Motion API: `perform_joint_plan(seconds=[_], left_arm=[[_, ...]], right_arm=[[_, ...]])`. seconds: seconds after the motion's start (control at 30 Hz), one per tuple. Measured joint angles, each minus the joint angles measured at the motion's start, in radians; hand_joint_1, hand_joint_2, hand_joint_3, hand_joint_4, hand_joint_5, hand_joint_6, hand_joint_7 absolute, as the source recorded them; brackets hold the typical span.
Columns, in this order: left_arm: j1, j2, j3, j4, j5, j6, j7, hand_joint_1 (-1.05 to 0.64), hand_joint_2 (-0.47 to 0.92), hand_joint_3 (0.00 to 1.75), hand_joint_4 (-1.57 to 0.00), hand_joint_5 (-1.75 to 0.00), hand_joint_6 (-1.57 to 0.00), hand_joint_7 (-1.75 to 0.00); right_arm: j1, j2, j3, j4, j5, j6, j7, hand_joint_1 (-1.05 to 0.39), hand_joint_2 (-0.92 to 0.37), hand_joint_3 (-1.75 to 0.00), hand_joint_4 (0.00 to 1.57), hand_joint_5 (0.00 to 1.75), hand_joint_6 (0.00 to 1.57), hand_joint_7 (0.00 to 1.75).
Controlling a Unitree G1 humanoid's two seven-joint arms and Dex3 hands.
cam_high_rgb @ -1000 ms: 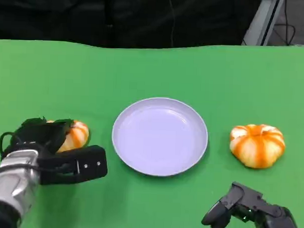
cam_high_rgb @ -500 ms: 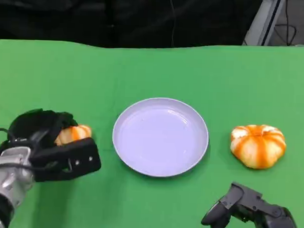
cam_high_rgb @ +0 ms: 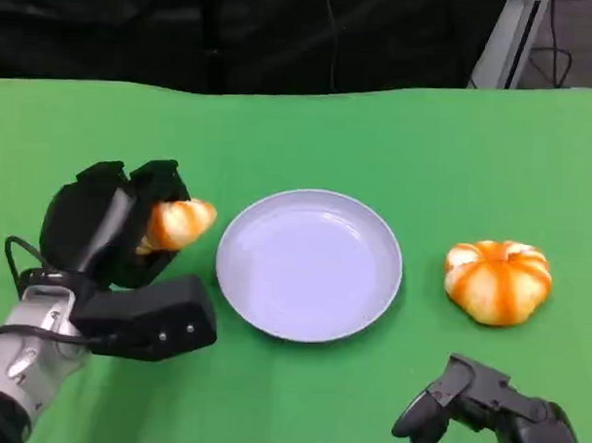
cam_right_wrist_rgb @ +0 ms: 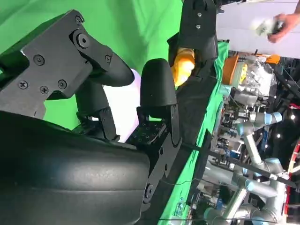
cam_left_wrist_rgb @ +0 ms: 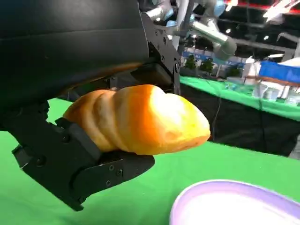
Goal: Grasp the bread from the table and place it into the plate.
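Observation:
My left hand (cam_high_rgb: pixel 115 237) grips an orange-and-cream bread roll (cam_high_rgb: pixel 177 223), lifted off the green table just left of the plate's rim. The left wrist view shows that roll (cam_left_wrist_rgb: pixel 140 119) clamped between the black fingers (cam_left_wrist_rgb: pixel 79 164) with the plate's rim (cam_left_wrist_rgb: pixel 220 201) below it. The pale lavender plate (cam_high_rgb: pixel 264 308) lies in the middle of the table with nothing in it. A second round bread (cam_high_rgb: pixel 497 281), orange with white stripes, rests on the table right of the plate. My right hand (cam_high_rgb: pixel 489 418) sits low at the front right, holding nothing, its fingers (cam_right_wrist_rgb: pixel 157 89) apart.
The green table (cam_high_rgb: pixel 309 134) ends at a dark backdrop at the far side. A metal stand (cam_high_rgb: pixel 502 44) leans at the far right corner. In the right wrist view a person's hand (cam_right_wrist_rgb: pixel 286 23) shows far off beyond the table.
My left hand has risen off the table with the bread roll and carried it up and right, toward the plate's left rim. The right hand and the striped bread have stayed put.

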Motion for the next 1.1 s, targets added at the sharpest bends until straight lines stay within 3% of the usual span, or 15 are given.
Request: perform_joint_plan(seconds=[0.1, 0.23, 0.43, 0.63, 0.67, 0.7, 0.77, 0.8, 0.87, 0.9, 0.97, 1.03, 1.1], left_arm=[[0.016, -0.004, -0.001, -0.098, 0.012, -0.001, -0.001, -0.15, 0.32, 1.39, -0.93, -1.75, -0.71, -1.75], [0.017, -0.047, -0.014, -0.178, 0.014, -0.014, -0.02, -0.14, 0.28, 1.37, -0.92, -1.75, -0.72, -1.75], [0.005, -0.124, -0.046, -0.161, 0.016, -0.019, -0.042, -0.13, 0.29, 1.38, -0.93, -1.75, -0.73, -1.75], [-0.026, -0.16, -0.068, -0.107, 0.022, -0.015, -0.063, -0.14, 0.29, 1.39, -0.93, -1.75, -0.73, -1.75], [-0.039, -0.168, -0.074, -0.086, 0.023, -0.015, -0.068, -0.16, 0.33, 1.35, -0.91, -1.75, -0.78, -1.53], [-0.053, -0.177, -0.08, -0.065, 0.023, -0.014, -0.076, -0.17, 0.34, 1.33, -0.9, -1.75, -0.81, -1.44], [-0.08, -0.195, -0.093, -0.034, 0.022, 0.004, -0.122, -0.2, 0.59, 0.79, -0.7, -1.73, -0.87, -0.59], [-0.089, -0.204, -0.098, -0.032, 0.018, 0.024, -0.161, -0.2, 0.65, 0.64, -0.67, -1.73, -0.92, -0.37], [-0.098, -0.218, -0.105, -0.033, 0.009, 0.064, -0.249, -0.33, 0.86, 0.28, -0.32, -0.83, -0.55, -0.08], [-0.1, -0.219, -0.113, -0.034, 0.009, 0.082, -0.307, -0.36, 0.89, 0.22, -0.27, -0.67, -0.49, -0.04], [-0.103, -0.219, -0.123, -0.038, 0.01, 0.113, -0.388, -0.57, 0.91, 0.22, -0.06, -0.38, -0.24, -0.01], [-0.104, -0.218, -0.128, -0.042, 0.013, 0.154, -0.444, -0.71, 0.92, 0.28, -0.01, -0.13, -0.1, -0.01], [-0.105, -0.218, -0.136, -0.047, 0.014, 0.187, -0.481, -0.79, 0.92, 0.33, 0.0, -0.03, -0.04, 0.0]], right_arm=[[-0.002, 0.0, 0.001, 0.002, 0.0, -0.004, 0.0, -0.08, -0.35, -1.3, 0.72, 1.6, 0.79, 1.29], [-0.004, 0.0, 0.0, 0.016, -0.002, -0.023, -0.001, -0.08, -0.35, -1.3, 0.72, 1.59, 0.79, 1.28], [-0.002, 0.0, 0.0, 0.022, -0.002, -0.024, -0.001, -0.08, -0.35, -1.3, 0.72, 1.59, 0.8, 1.27], [-0.002, 0.0, 0.0, 0.022, -0.005, -0.025, -0.006, -0.08, -0.35, -1.3, 0.72, 1.59, 0.8, 1.27], [-0.003, 0.0, 0.001, 0.023, -0.005, -0.026, -0.007, -0.07, -0.35, -1.3, 0.72, 1.59, 0.8, 1.27], [-0.004, 0.0, 0.001, 0.024, -0.005, -0.029, -0.007, -0.07, -0.35, -1.3, 0.72, 1.59, 0.8, 1.27], [-0.008, 0.0, 0.002, 0.025, -0.005, -0.035, -0.007, -0.07, -0.35, -1.3, 0.72, 1.59, 0.8, 1.28], [-0.008, 0.0, 0.003, 0.025, -0.005, -0.035, -0.007, -0.07, -0.35, -1.3, 0.72, 1.59, 0.8, 1.28], [-0.007, 0.001, 0.004, 0.026, -0.005, -0.035, -0.007, -0.08, -0.35, -1.3, 0.72, 1.59, 0.8, 1.28], [-0.007, 0.001, 0.004, 0.026, -0.005, -0.035, -0.008, -0.08, -0.35, -1.29, 0.72, 1.59, 0.8, 1.27], [-0.007, 0.0, 0.004, 0.028, -0.006, -0.036, -0.009, -0.08, -0.36, -1.29, 0.72, 1.58, 0.8, 1.27], [-0.007, 0.0, 0.003, 0.03, -0.005, -0.038, -0.009, -0.08, -0.35, -1.29, 0.72, 1.58, 0.8, 1.27], [-0.008, 0.0, 0.003, 0.034, -0.005, -0.041, -0.009, -0.08, -0.35, -1.29, 0.72, 1.58, 0.8, 1.27]])
